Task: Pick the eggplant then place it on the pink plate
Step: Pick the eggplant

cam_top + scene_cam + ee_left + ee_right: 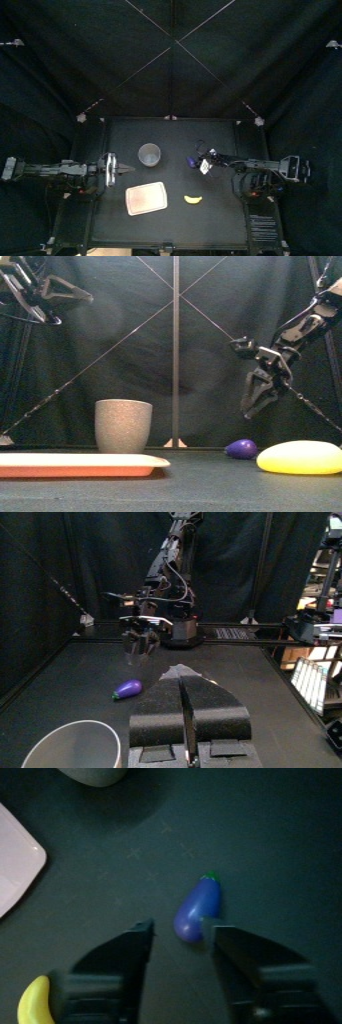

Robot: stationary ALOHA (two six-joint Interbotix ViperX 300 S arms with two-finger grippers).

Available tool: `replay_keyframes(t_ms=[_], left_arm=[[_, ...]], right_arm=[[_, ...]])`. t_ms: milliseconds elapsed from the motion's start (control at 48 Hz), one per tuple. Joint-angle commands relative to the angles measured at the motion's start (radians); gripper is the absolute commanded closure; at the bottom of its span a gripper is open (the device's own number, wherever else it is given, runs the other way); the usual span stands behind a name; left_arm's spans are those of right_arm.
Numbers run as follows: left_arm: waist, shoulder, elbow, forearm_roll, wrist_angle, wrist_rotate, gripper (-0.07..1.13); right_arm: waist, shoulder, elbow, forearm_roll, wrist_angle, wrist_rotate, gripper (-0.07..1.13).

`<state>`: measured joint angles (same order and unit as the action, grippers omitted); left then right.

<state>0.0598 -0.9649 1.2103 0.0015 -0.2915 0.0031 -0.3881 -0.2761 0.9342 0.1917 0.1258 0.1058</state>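
1. The black tabletop (120, 135) carried four things, all standing apart from one another.
2. The pink plate (146, 197) lay flat toward the front edge, a little left of the middle, and it was bare: nothing rested on it.
3. The grey speckled cup (150, 153) stood upright behind the plate, toward the back edge.
4. A yellow banana toy (195, 198) lay just beside the plate on its right, not touching it.
5. The eggplant (198, 908), small and purple with a green cap, lay on its side on the tabletop, right of the middle and further back than the banana, well apart from the plate.
6. The right gripper (183, 928) hung just above the eggplant with its jaws spread, one to either side of the blunt end. In the front view there was a clear gap between the jaw tips and the toy, so nothing was gripped.
7. The left gripper (185, 672) rested near the left edge of the tabletop, jaws pressed together and empty, pointing across toward the eggplant.
8. As a judgement, the task was at an early stage: the approach looked lined up, but the pick was not made. What remained was to descend, close on the eggplant, lift it, carry it forward and left past the banana, and set it on the plate.
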Motion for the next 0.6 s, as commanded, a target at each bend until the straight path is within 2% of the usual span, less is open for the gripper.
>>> replay_keyframes(t_ms=[21,354,604], left_arm=[[-0.003,0.006,-0.012,0.000,-0.006,0.000,1.06],[-0.003,0.006,-0.012,-0.002,-0.005,-0.002,1.06],[-0.003,0.006,-0.011,-0.003,-0.005,-0.002,1.06]], right_arm=[[-0.009,0.035,-0.055,0.000,0.000,0.006,0.00],[-0.048,0.181,-0.140,0.009,0.092,0.014,0.01],[-0.048,0.264,-0.163,0.011,0.106,0.014,0.02]])
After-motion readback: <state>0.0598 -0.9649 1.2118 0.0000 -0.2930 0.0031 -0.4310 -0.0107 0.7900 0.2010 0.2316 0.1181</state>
